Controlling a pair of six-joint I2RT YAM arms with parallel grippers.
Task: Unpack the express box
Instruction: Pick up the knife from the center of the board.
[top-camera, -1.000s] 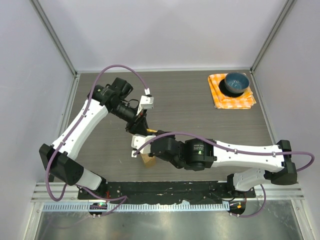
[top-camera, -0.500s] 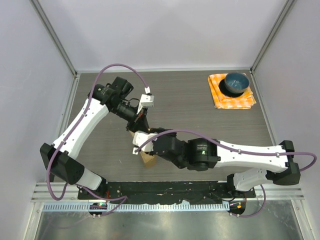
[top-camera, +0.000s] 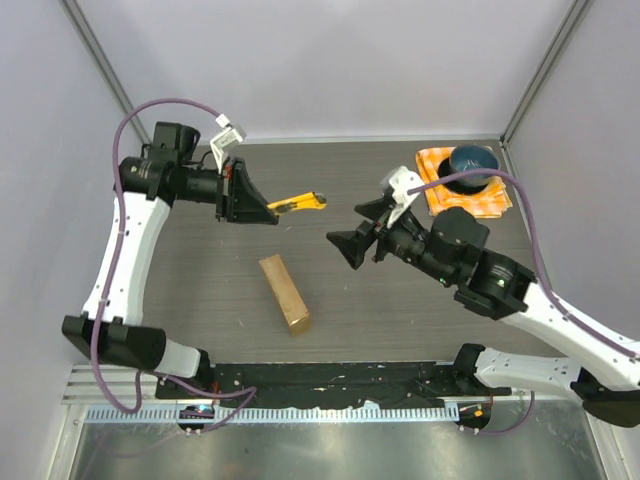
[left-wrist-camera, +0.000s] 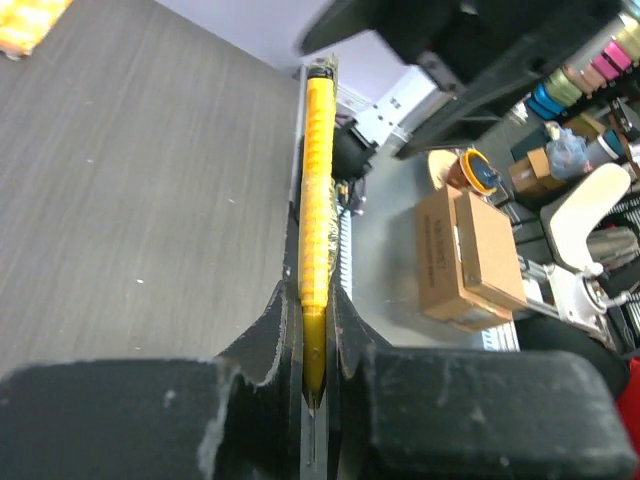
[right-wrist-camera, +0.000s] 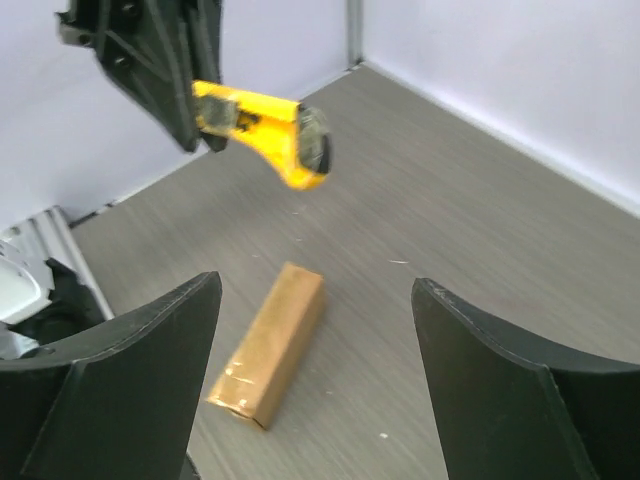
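There's the long, flat brown cardboard express box (top-camera: 284, 293), out in the open now, lying flat on the dark wood-grain table (top-camera: 400, 300) near the front edge, its flaps closed as far as I can see. A second ago both arms were crowded right over it and hid most of it. Now both have pulled clear, and the box seems to sit where it was.

Up and to the left of the box, the left gripper (top-camera: 268, 210) has swung well away and hangs above the table. Its jaws are clamped tight on the blade end of a yellow utility knife (top-camera: 297, 204). In the left wrist view the knife (left-wrist-camera: 318, 180) runs straight out from between the black fingers (left-wrist-camera: 270, 330), pinched at its narrow end. From the right wrist camera it (right-wrist-camera: 265, 130) sits high above the box (right-wrist-camera: 268, 343), not touching it.

To the right of the box, the right gripper (top-camera: 358, 228) has backed off too. Its jaws were narrower a moment ago and now stand spread wide with nothing between them, both fingers (right-wrist-camera: 120, 370) off the carton.

Far beyond the box, in the back right corner, a dark blue bowl (top-camera: 471, 166) sits on an orange checked cloth (top-camera: 490, 203), just as before.
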